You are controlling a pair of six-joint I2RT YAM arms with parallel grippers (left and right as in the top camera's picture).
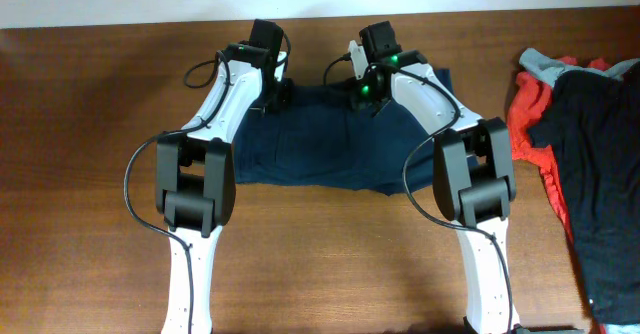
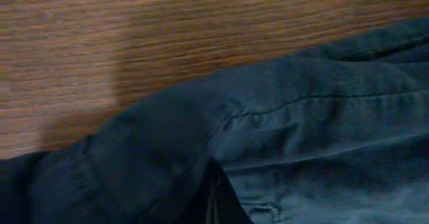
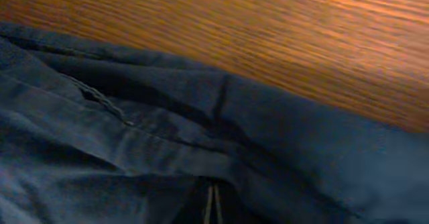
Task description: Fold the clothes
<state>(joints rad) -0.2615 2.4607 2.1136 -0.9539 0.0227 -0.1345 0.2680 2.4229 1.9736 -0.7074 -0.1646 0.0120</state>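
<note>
while the navy shorts (image 1: pixel 320 149) lie spread on the table (image 1: pixel 100 124), the left gripper (image 1: pixel 280 86) and right gripper (image 1: pixel 362 92) sit at their far edge, fingers shut just over the cloth; other clothes (image 1: pixel 590 154) lie heaped far right.

Brown wood-grain table (image 1: pixel 320 264)

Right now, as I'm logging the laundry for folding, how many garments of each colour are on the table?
Navy shorts: 1
Black garment: 1
Red garment: 1
Grey garment: 1
Total: 4, as far as the overlapping pile shows.
</note>
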